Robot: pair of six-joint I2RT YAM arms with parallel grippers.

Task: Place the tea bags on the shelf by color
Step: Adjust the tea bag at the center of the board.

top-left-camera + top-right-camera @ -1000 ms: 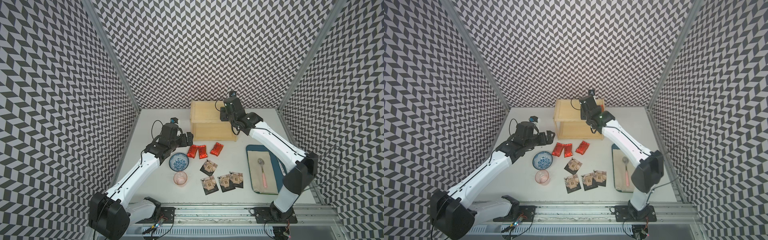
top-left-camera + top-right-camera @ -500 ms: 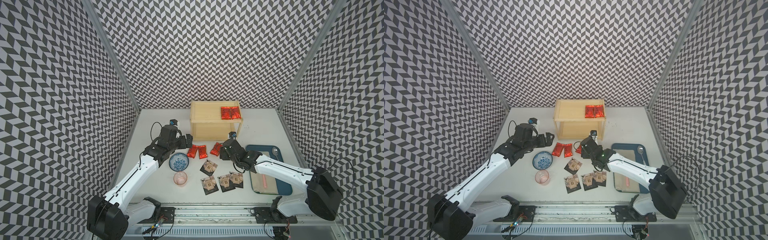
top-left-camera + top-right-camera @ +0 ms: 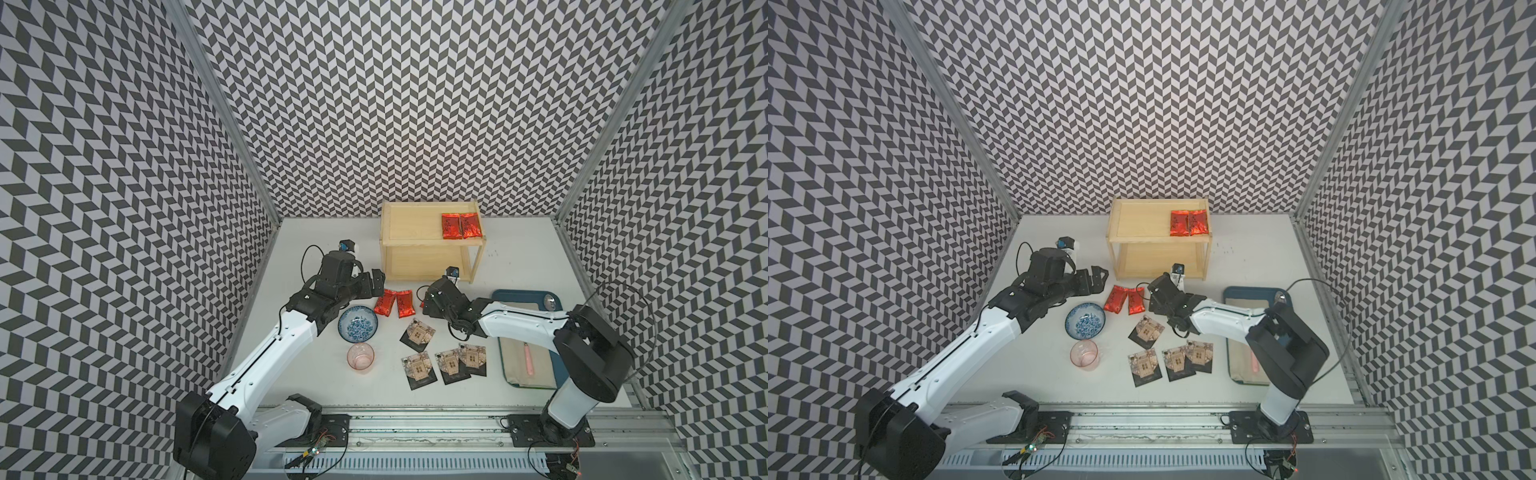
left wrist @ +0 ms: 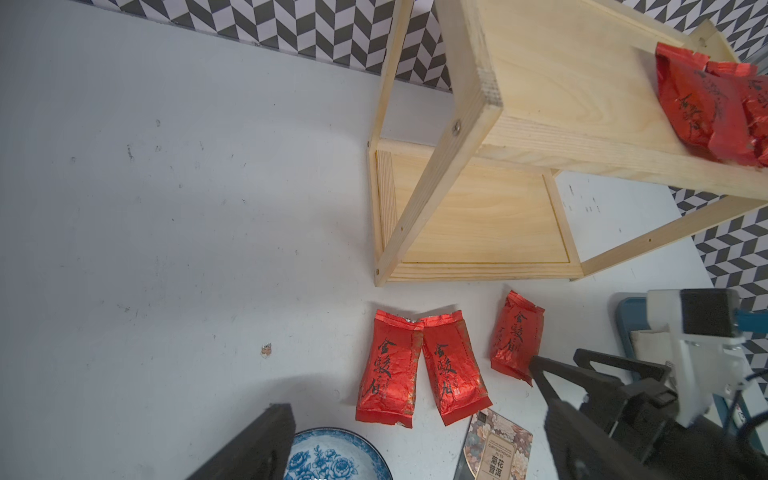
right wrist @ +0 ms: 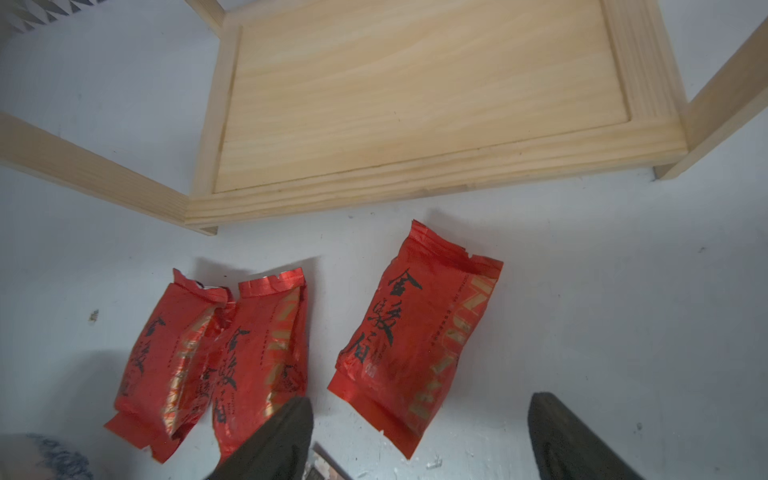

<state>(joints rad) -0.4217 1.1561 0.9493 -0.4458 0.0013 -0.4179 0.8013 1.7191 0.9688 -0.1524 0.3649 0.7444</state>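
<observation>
The likeliest trouble is a botched pick: the right claw hangs with jaws spread wide and empty about the near end of a lone red tea bag, which lies flat on the desk just in front of the shelf, and slick foil lying flat gives the fingers little to bite, so they may skate off or crumple it. One finger is also close to the pair of red tea bags lying side by side, and to the corner of a black tea bag, so a sloppy close could drag a neighbour along. The left claw, likewise spread and empty, hovers just beside that pair and near the right arm; if both reach in together they could collide. On the upper board two red tea bags sit at its right end close to the front rim, so a careless drop could shove one off. By count: five red bags, two shelved and three on the desk; four black ones, all on the desk toward its front edge; one two-tier wooden shelf at the middle of the back edge, lower board bare; one blue patterned bowl, one pink glass, one blue tray with cloth and spoon by the right edge.
</observation>
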